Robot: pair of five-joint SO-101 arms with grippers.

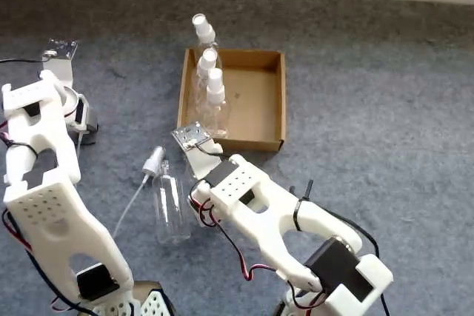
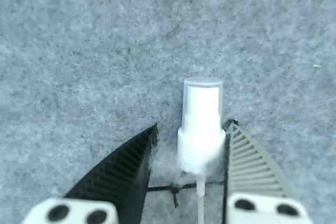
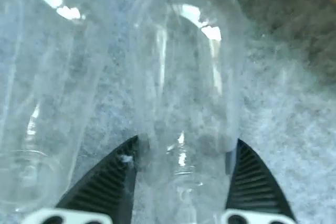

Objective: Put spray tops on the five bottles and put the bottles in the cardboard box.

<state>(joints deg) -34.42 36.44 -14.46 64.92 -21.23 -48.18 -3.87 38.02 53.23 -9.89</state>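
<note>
Straddling the spray top (image 2: 202, 124), my left gripper (image 2: 192, 128) stands part-open, nozzle pointing away along the jaws. My right gripper (image 3: 187, 141) clasps a clear bottle (image 3: 184, 77) lengthwise

Glossy plastic bottle (image 3: 184, 87) — rough cloth mat (image 1: 385, 109)

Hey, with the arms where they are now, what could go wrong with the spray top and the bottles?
The spray top touches just one finger of the left gripper; closing might knock it sideways. A second bottle lies right beside the clear bottle between the fingers of the right gripper, so lifting may roll it. One boxed bottle leans past the cardboard box rim and could tip out.
</note>
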